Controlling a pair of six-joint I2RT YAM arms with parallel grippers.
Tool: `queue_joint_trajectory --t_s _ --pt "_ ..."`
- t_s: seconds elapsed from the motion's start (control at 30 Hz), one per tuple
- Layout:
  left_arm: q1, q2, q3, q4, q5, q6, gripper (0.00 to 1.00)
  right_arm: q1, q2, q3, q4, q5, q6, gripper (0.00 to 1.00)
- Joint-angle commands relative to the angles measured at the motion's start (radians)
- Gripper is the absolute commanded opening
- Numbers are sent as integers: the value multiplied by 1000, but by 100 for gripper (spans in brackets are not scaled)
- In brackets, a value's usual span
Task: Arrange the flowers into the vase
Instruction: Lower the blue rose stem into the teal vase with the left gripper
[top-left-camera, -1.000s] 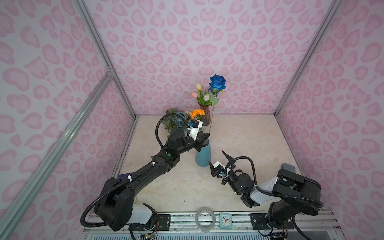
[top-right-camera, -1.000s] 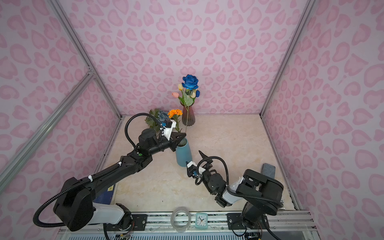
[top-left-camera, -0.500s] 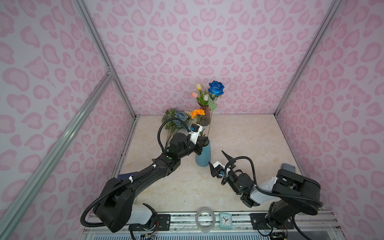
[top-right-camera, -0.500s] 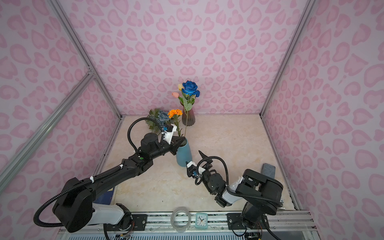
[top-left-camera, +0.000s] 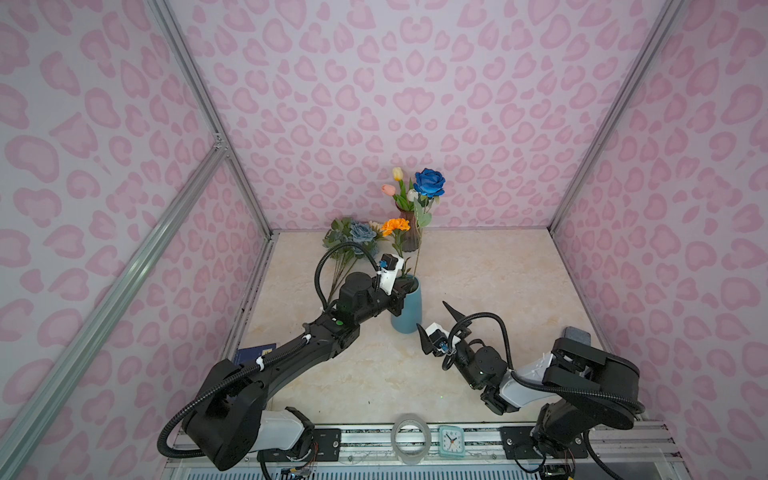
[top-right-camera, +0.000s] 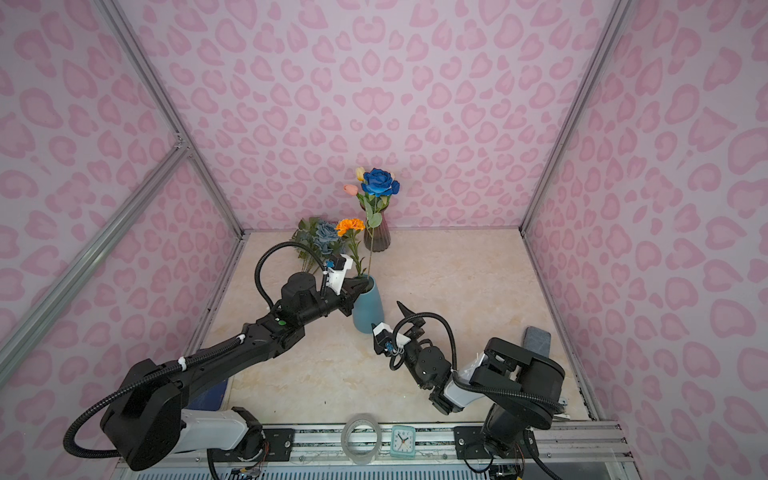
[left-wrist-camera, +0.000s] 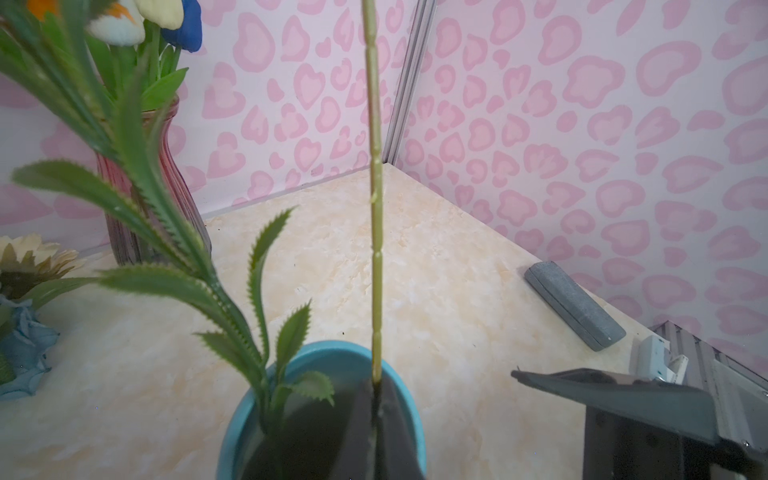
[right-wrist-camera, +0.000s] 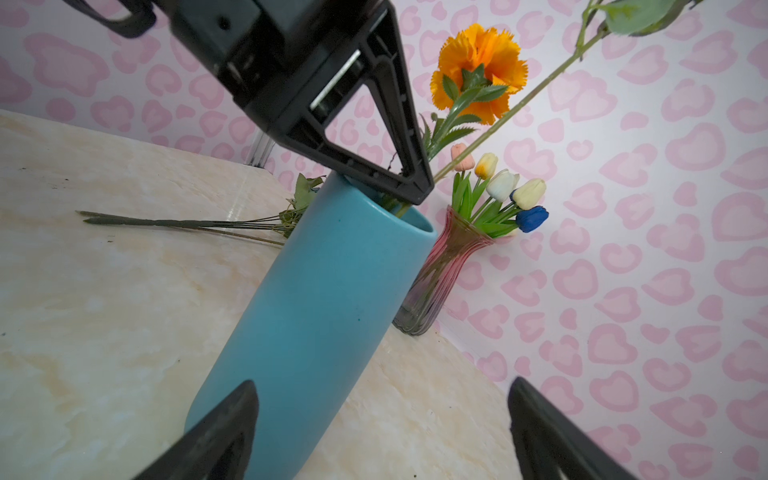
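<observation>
Looking down on a pale marble-look table (top-left-camera: 490, 270) inside pink heart-print walls. Pinching the thin green stem (left-wrist-camera: 376, 208) of the vivid blue rose (top-left-camera: 430, 183) in the left pincer (top-left-camera: 409, 286), jaws pressed tight on it right at the mouth of the teal vase (top-left-camera: 407, 316). Holding that stem nearly upright, lower end dipping inside the rim, bloom rising high above. Standing the teal vase upright near the middle of the table. Sharing it with an orange bloom (top-left-camera: 395, 226), saw-edged leaves (left-wrist-camera: 232, 299) fanning out over the rim.

Hovering the right pincer (top-left-camera: 431, 314) low beside the teal vase, on the side facing the front right corner, jaws spread wide and gripping nothing; impossible to tell whether touching the vase.

Showing a pink glass vase (top-left-camera: 411, 241) at the back edge, holding small tulips (right-wrist-camera: 503, 187) in pink, yellow, white, cream and blue. Leaving the dusty-blue rose bunch (top-left-camera: 359, 235) lying flat toward the back left corner, a beige daisy (left-wrist-camera: 29, 253) among it, stems stretching toward the front edge. Resting a grey case (top-left-camera: 575, 334) near the right edge.
</observation>
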Motion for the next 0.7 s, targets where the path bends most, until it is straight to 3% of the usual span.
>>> queue_joint_trajectory --t_s 0.0,0.17,0.37,0.67 --pt "0 3 -1 7 -19 10 3 2 5 5 38 -1 -2 93" --pt "0 2 7 -6 -35 22 6 1 5 6 38 -1 -2 93" --pt "0 -3 12 -13 -45 34 18 1 7 6 38 -3 0 93" --pt "0 -19 18 -22 -47 46 21 2 9 7 38 -2 -2 93"
